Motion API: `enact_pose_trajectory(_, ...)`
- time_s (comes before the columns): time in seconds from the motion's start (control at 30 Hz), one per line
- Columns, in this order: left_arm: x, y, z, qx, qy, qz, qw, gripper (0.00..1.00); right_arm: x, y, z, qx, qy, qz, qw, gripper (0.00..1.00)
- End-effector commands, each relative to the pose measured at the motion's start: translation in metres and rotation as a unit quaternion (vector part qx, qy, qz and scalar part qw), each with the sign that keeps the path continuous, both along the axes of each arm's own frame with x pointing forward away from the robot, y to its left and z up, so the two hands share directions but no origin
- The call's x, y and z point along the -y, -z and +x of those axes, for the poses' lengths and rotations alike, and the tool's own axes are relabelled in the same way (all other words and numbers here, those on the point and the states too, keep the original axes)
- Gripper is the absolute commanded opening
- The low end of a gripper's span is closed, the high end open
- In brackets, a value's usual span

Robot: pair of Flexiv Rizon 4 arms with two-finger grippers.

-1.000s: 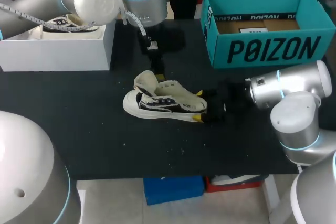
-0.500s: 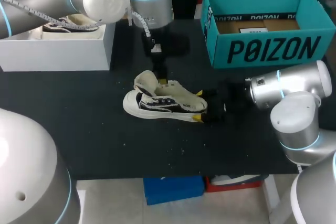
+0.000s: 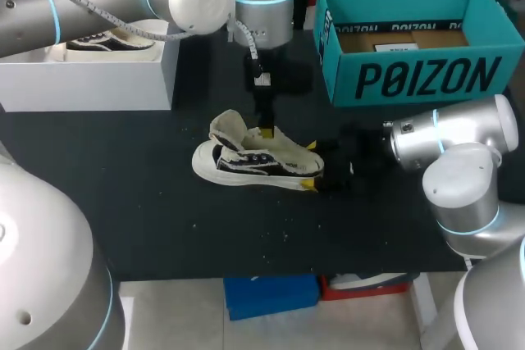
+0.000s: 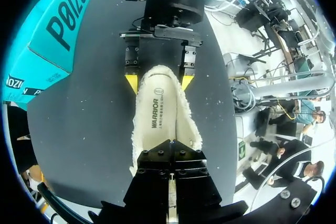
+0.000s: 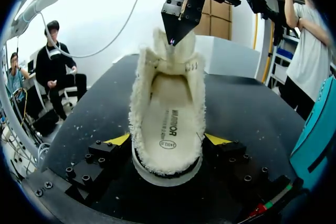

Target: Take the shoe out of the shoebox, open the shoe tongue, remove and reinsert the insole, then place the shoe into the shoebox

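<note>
A cream and black shoe (image 3: pixel 256 159) lies on its sole in the middle of the black table (image 3: pixel 148 194). My right gripper (image 3: pixel 313 165) is shut on its heel, one yellow tip against each side (image 5: pixel 216 139). The cream insole (image 4: pixel 160 111) lies inside the shoe and shows through its mouth. My left gripper (image 3: pixel 266 131) hangs point-down over the shoe, shut with nothing in it, its tips (image 5: pixel 172 39) over the shoe's mouth, to the right of the raised tongue (image 5: pixel 169 51). The teal shoebox (image 3: pixel 410 38) stands open at the back right.
A white box (image 3: pixel 90 71) holding a second shoe (image 3: pixel 102 38) stands at the back left. Bare black table lies in front of the shoe and to its left.
My left arm has swung to the right, carrying its shut gripper from beside the tongue to over the shoe's mouth. The shoe and my right gripper have stayed put.
</note>
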State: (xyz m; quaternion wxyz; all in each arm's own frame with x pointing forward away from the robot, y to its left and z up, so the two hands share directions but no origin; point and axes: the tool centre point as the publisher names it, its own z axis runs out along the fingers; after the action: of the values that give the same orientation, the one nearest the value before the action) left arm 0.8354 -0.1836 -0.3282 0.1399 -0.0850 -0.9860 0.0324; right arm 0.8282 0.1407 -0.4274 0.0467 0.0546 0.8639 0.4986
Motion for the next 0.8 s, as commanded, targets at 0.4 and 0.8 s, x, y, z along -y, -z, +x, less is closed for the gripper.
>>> enact_pose_trajectory(0.4,-0.004,0.033,-0.012,-0.033,-0.005,-0.015,0.999,0.00,0.000,0.001,0.000,0.000,0.001,-0.001,1.000,0.00)
enact_pose_trajectory(0.8,-0.001,0.062,-0.022,-0.046,-0.011,-0.026,0.999,0.00,0.000,0.001,0.000,0.000,0.001,-0.001,1.000,0.00)
